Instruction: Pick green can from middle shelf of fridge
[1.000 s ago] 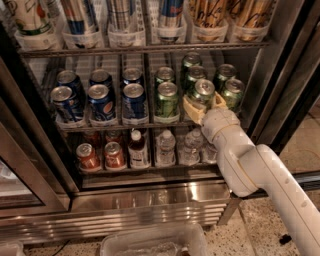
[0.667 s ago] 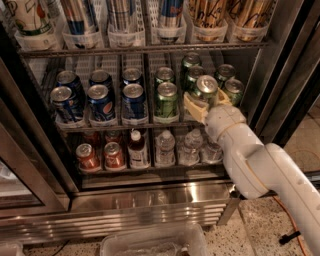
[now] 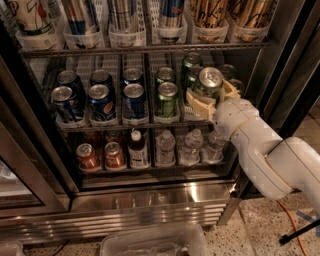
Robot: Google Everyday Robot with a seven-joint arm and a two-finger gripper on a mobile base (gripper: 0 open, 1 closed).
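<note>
The fridge (image 3: 150, 197) stands open with dark wire shelves. On the middle shelf (image 3: 100, 125) stand rows of short blue cans (image 3: 101, 102) at the left and green cans (image 3: 166, 99) to their right. My gripper (image 3: 210, 97) is at the right end of that shelf, its pale fingers (image 3: 199, 104) closed around a green can (image 3: 208, 82) with a silver top. That can is tilted and is held up above the shelf near its front edge. Another green can (image 3: 190, 62) stands just behind it.
The top rack holds tall cans (image 3: 170, 15) in white trays. The lower rack holds red cans (image 3: 88, 156) and bottles (image 3: 165, 147). The dark door frame (image 3: 292, 75) is close on my arm's right. A clear plastic bin (image 3: 155, 242) sits on the floor below.
My gripper has drawn the green can up and outward from its lane toward the shelf's front, and the arm has swung slightly right. The view of the fridge is unchanged.
</note>
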